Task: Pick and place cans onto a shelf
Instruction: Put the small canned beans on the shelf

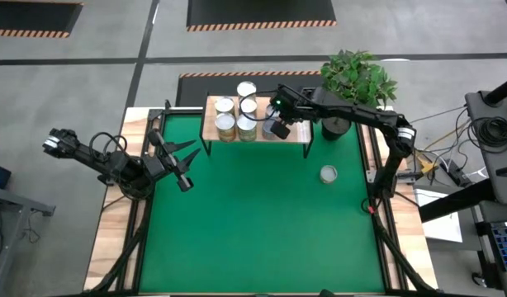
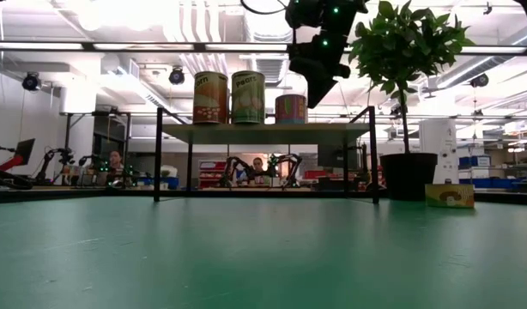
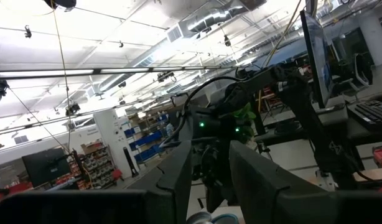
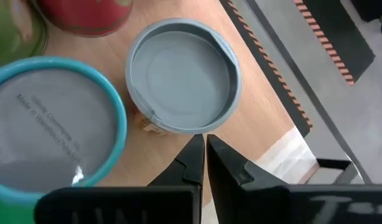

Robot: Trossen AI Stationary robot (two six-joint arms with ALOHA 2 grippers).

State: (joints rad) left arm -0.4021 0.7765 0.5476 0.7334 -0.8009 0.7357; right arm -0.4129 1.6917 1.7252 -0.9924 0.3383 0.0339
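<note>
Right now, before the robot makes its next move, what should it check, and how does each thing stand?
1. Right tool empty: ok, shut on nothing, above the shelf.
2. Cans on the shelf upright: ok.
3. Room left on the shelf: ok, bare wood at its right end.
4. Loose can on the green table upright, nothing crowding it: ok.
5. Left tool out of the way: ok, open, at the table's left side.
</note>
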